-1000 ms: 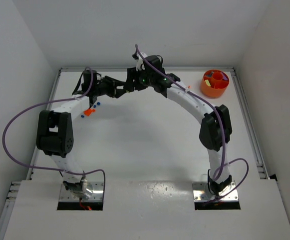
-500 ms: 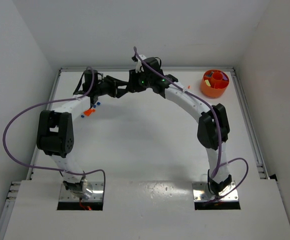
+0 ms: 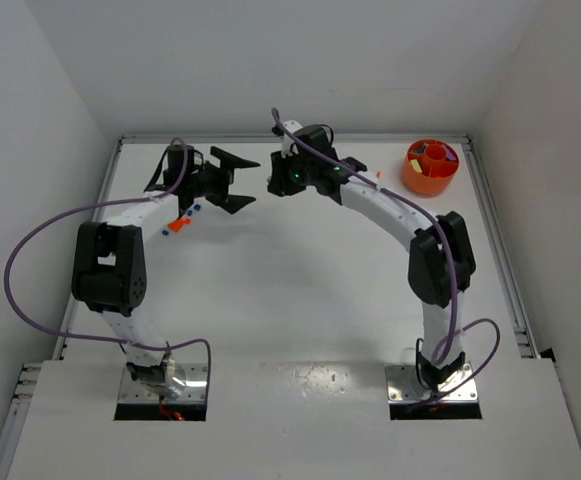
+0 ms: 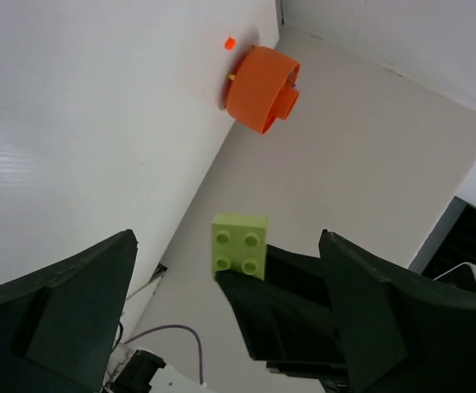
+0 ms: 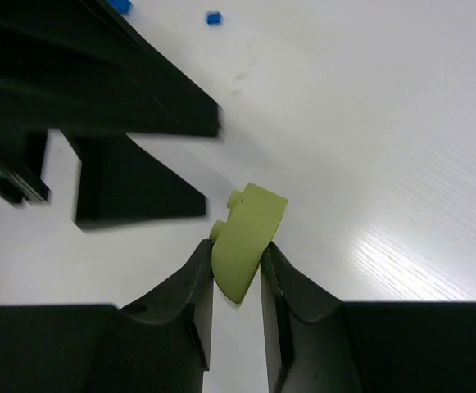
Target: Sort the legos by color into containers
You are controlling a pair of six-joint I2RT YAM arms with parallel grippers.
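The right gripper [image 5: 236, 266] pinches a small yellow-green plastic lego brick [image 5: 250, 229] between narrow jaws, well left of the round orange plastic bowl [image 3: 422, 184] with its inner compartments. Just beyond the brick, farther from the bowl, the left gripper [image 3: 238, 180] stands wide and empty. The step in hand looks like delivery: the right arm must next swing to the bowl and release over the matching-colour compartment. An orange-red brick [image 3: 178, 224] and blue bricks [image 3: 196, 208] lie farthest from the bowl.
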